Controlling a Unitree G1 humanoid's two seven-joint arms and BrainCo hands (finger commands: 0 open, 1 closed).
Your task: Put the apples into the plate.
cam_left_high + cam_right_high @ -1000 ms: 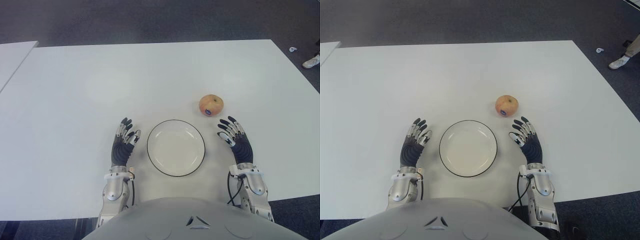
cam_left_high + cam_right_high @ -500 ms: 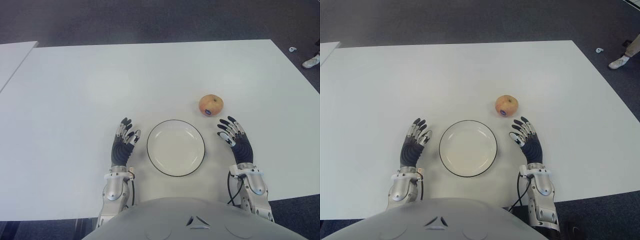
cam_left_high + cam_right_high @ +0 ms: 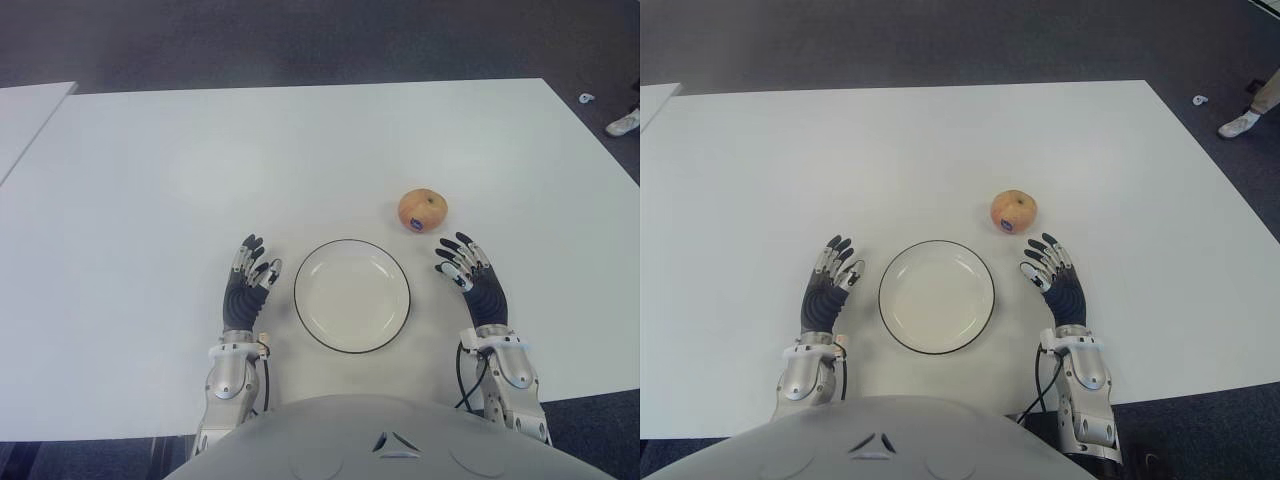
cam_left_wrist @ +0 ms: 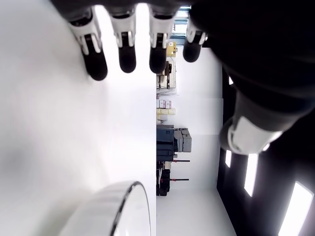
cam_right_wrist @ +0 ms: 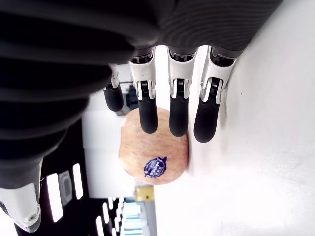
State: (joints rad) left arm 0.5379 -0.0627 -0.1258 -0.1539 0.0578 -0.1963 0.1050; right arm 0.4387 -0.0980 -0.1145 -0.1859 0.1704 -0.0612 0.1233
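Observation:
One orange-red apple [image 3: 423, 210] with a blue sticker sits on the white table [image 3: 200, 180], just beyond and to the right of a white plate [image 3: 352, 295] with a dark rim. The plate holds nothing. My right hand [image 3: 464, 265] lies right of the plate, its fingers spread and pointing at the apple [image 5: 154, 155] a short gap ahead, holding nothing. My left hand [image 3: 252, 265] shows left of the plate [image 4: 115, 209], fingers straight and spread, holding nothing.
A second white table [image 3: 25, 110] stands at the far left across a narrow gap. Dark carpet surrounds the tables. A person's shoe [image 3: 624, 122] shows at the right edge on the floor.

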